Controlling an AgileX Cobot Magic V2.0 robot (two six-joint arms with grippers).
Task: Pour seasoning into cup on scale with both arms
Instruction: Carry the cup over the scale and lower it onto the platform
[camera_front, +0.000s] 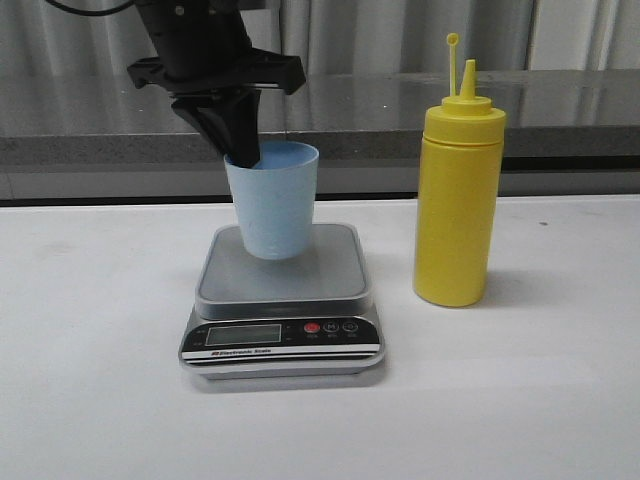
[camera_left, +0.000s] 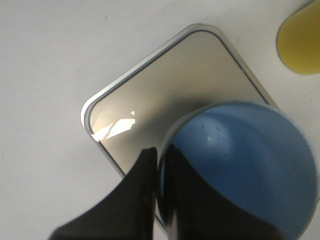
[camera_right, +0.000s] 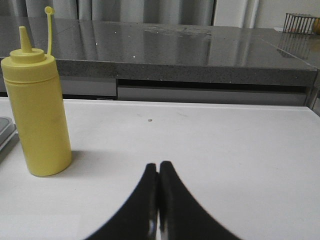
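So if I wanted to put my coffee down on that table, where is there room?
Bare table lies left of the scale, along the front edge, and right of the seasoning. The right end effector is held well above that right side. It is crowded at the scale: the left end effector grips the cup there. The gap between scale and seasoning is narrow.

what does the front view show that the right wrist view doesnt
Of the two, only the front view shows the cup held over the scale's platform by the left gripper, whose jaws pinch its rim, plus the scale's display and red button.

Only the right wrist view shows the right gripper, jaws shut on nothing, well above bare table beside the bottle, and a wire basket far back on the counter.

Both show the yellow seasoning bottle standing upright, cap off the nozzle, and the grey counter behind.
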